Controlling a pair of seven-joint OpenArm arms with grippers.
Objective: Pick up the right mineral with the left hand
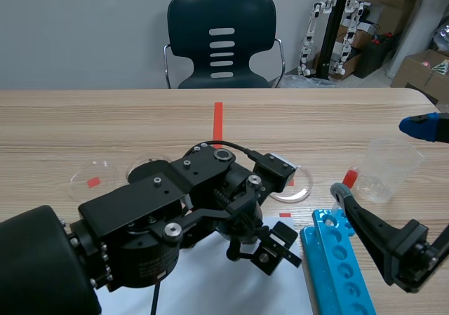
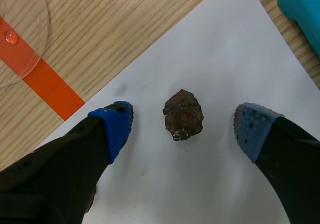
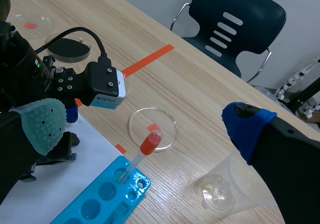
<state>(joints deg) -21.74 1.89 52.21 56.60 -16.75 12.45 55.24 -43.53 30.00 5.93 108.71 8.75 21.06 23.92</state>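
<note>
Currently L arm (image 1: 140, 224) tips down over paper (image 2: 225, 59), jaws open astride mineral (image 2: 183, 115) w/o contact; R jaws open.

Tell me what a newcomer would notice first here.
A rough brown mineral lies on the white paper, and the left gripper straddles it, jaws open on either side. Beside the paper, a bright blue rack holds a red-capped dropper, near a clear plastic cup.
</note>
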